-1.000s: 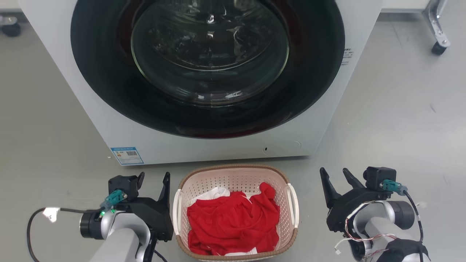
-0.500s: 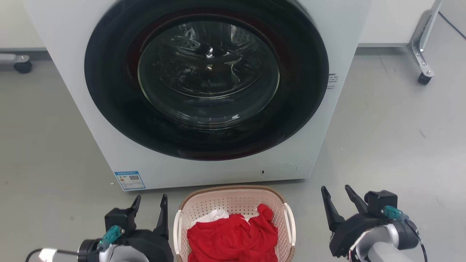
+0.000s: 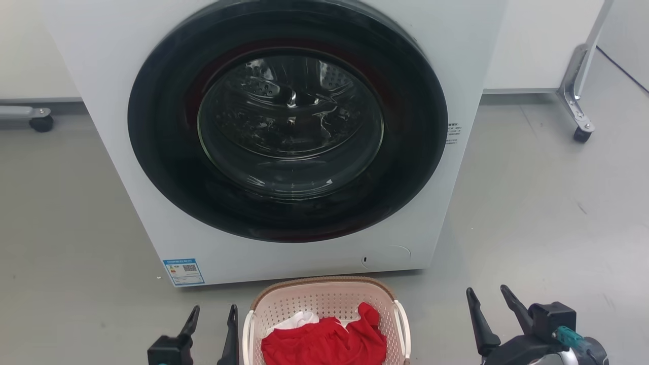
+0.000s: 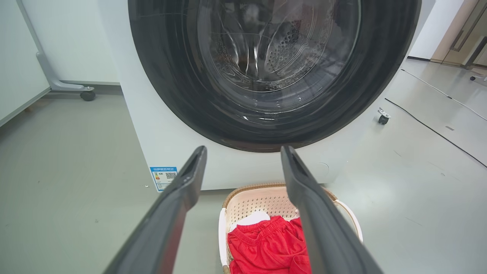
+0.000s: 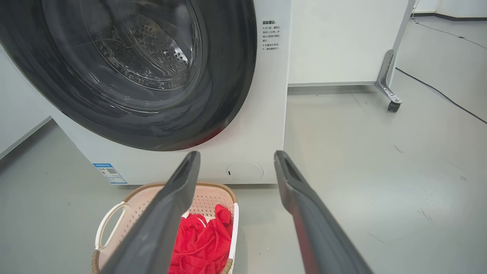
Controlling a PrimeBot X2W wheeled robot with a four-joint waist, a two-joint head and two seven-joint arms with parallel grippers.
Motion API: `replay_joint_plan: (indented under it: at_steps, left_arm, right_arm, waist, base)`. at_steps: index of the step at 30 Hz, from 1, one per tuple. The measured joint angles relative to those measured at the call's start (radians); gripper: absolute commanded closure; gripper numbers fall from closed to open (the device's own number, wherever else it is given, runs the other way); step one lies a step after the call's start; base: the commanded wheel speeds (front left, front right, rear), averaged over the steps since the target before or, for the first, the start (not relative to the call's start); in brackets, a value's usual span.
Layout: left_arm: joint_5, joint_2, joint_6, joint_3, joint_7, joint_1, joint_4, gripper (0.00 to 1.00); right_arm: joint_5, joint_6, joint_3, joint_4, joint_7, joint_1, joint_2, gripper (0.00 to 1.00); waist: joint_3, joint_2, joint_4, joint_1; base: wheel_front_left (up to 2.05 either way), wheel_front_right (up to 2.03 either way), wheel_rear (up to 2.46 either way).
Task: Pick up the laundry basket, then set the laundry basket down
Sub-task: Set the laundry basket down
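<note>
Laundry basket (image 3: 324,282) is seen standing on the grey floor (image 3: 532,213), just in front of the white washer (image 3: 284,258), cut off by the head view's bottom edge; red garment (image 3: 324,344) and a bit of white cloth (image 3: 299,320) are held inside it; left gripper (image 3: 214,309) is found just beside the basket's left handle, fingers spread, nothing gripped; right gripper (image 3: 487,290) is placed apart from the right handle, fingers also spread and empty; the washer's round glass door is shut
</note>
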Motion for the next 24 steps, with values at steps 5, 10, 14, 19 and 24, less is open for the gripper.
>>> replay_joint_plan:
  at_steps: [5,10,14,19,24]
  left_arm:
    - [0.016,0.0,0.01,0.017,0.0,0.069,-0.056,0.0]
    - [0.026,-0.001,0.015,0.035,0.0,0.102,-0.104,0.0]
    - [0.049,-0.003,0.016,0.052,0.0,0.131,-0.129,0.0]
    - [0.056,-0.004,0.016,0.066,0.0,0.158,-0.148,0.0]
    - [0.066,-0.004,0.024,0.078,0.0,0.174,-0.166,0.0]
  right_arm:
    - [-0.025,-0.008,-0.022,-0.07,0.0,0.061,-0.007,0.0]
    - [-0.051,-0.015,-0.046,-0.126,0.0,0.106,-0.009,0.0]
    - [-0.074,-0.016,-0.067,-0.166,0.0,0.145,-0.009,0.0]
    - [-0.095,-0.016,-0.085,-0.183,0.0,0.18,-0.011,0.0]
    - [-0.132,-0.016,-0.102,-0.208,0.0,0.203,-0.019,0.0]
  waist:
    - [-0.012,0.0,0.003,-0.0001]
    - [-0.013,0.0,0.005,0.0001]
    - [-0.013,0.0,0.008,0.0001]
    - [-0.013,0.0,0.013,0.0001]
    - [-0.012,0.0,0.016,0.0001]
  base:
    - [0.0,0.0,0.0]
    - [0.0,0.0,0.0]
    - [0.0,0.0,0.0]
    - [0.0,0.0,0.0]
    - [0.0,0.0,0.0]
